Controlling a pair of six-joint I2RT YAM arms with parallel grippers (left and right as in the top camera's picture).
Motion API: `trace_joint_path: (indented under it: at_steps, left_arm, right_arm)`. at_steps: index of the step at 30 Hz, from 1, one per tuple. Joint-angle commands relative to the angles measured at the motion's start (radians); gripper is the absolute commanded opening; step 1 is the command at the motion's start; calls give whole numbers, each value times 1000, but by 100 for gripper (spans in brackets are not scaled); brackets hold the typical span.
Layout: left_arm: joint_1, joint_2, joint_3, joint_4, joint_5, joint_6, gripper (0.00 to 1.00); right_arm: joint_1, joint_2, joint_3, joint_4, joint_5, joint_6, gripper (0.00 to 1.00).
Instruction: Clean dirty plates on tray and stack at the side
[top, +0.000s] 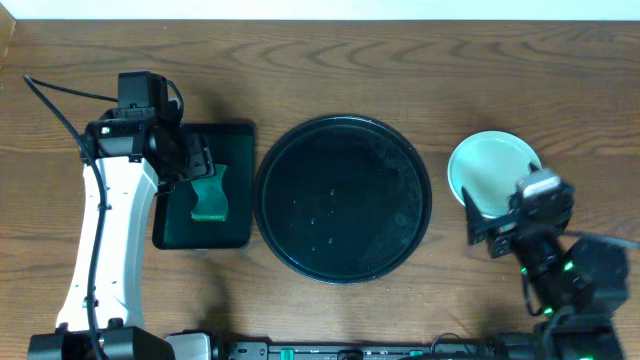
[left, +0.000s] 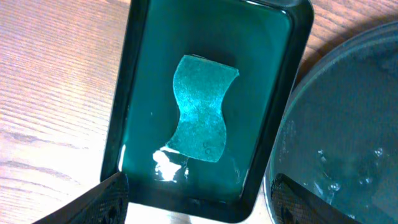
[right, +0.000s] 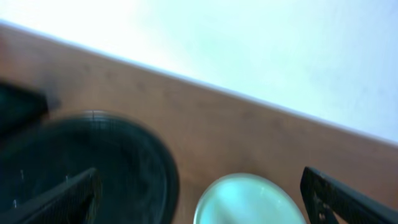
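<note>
Evidently the washing is about over. The tray (top: 300, 180) lies bare in the middle of the table (top: 400, 60) with only droplets on its floor. The plates (top: 492, 165) sit on the wood to its right, apart from its rim. From above they read as one pale round disc, so I cannot tell how many are stacked. That side spot suits the pile the task asks for, away from the wet tray. The sponge (left: 200, 109) lies flat in the green tray (left: 134, 93), just left of the black one, a sensible place to park it so the damp is kept off the wood.

The left gripper (top: 198, 162) hangs over the green tray, pointing down at the sponge, its fingers (left: 109, 199) spread wide and gripping nothing. The right gripper (top: 484, 226) sits high at the near edge of the plates, aimed across them toward the table's far side. Its fingers (right: 68, 193) are likewise spread. The blurred wrist view shows the plates between them, and nothing looks pinched.
</note>
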Motion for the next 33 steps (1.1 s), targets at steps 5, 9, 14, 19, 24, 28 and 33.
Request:
trace_joint_path:
  at_steps: [5,9,14,19,24,28,33]
  left_arm:
    - [1,2,11,-5,-12,6,74]
    - [1,2,11,-5,-12,5,74]
    - [1,2,11,-5,-12,6,74]
    - [1,2,11,-5,-12,5,74]
    - [1,2,11,-5,-12,5,74]
    - [1,2,11,-5,-12,6,74]
    - [1,2,11,-5,-12,5,74]
  right_arm:
    - [-7,-302,-410,199,-31,-31,99]
    - [-7,-384,-497,235,-45,-31,99]
    - [-7,-419,-550,298,-47,-31,99]
    - [-6,-439,-555,310,-46,-30,99]
    - [-6,-439,-556,312,-47,-30,99]
    - [-6,-439,-555,311,-47,-30,99]
    - [-6,-439,-555,311,-47,-30,99]
